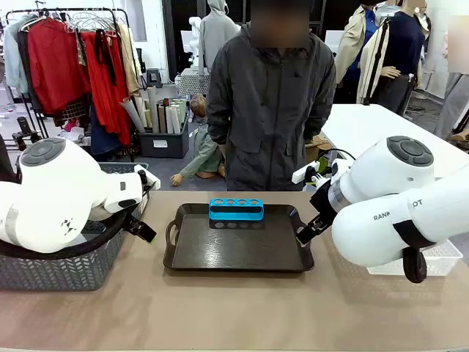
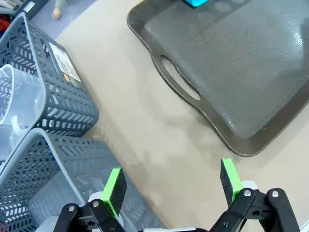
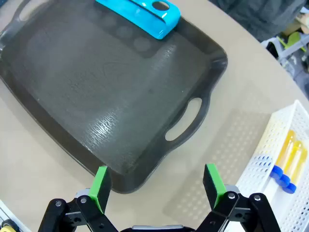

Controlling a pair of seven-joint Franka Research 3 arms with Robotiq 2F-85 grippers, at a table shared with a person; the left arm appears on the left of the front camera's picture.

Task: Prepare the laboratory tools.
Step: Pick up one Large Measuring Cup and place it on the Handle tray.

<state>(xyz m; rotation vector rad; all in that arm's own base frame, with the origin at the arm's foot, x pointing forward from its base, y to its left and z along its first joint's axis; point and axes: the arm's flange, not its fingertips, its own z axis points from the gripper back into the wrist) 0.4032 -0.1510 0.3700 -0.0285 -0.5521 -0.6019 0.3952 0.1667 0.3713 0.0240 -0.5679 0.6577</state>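
Rack on tray, 2 claws wide and empty

Blue tube rack (image 1: pixel 236 210) sits at the brown tray (image 1: pixel 242 257)'s far edge, 4 holes up, ready for filling. Left gripper (image 2: pixel 171 186) hangs wide beside the grey basket (image 2: pixel 72 104) holding the clear beaker (image 2: pixel 19 96). Right gripper (image 3: pixel 157 186), equally wide, hovers over the tray's right handle, near the blue-capped tubes (image 3: pixel 288 157) in the white basket (image 3: pixel 270 140) — probably the next pick.

White arms (image 1: pixel 58 192), black green-padded fingers (image 2: pixel 114 190)

Tan table (image 1: pixel 220 312) carries the dark brown tray (image 1: pixel 238 248) centre, grey mesh baskets (image 1: pixel 58 275) left, white basket (image 3: pixel 263 162) right
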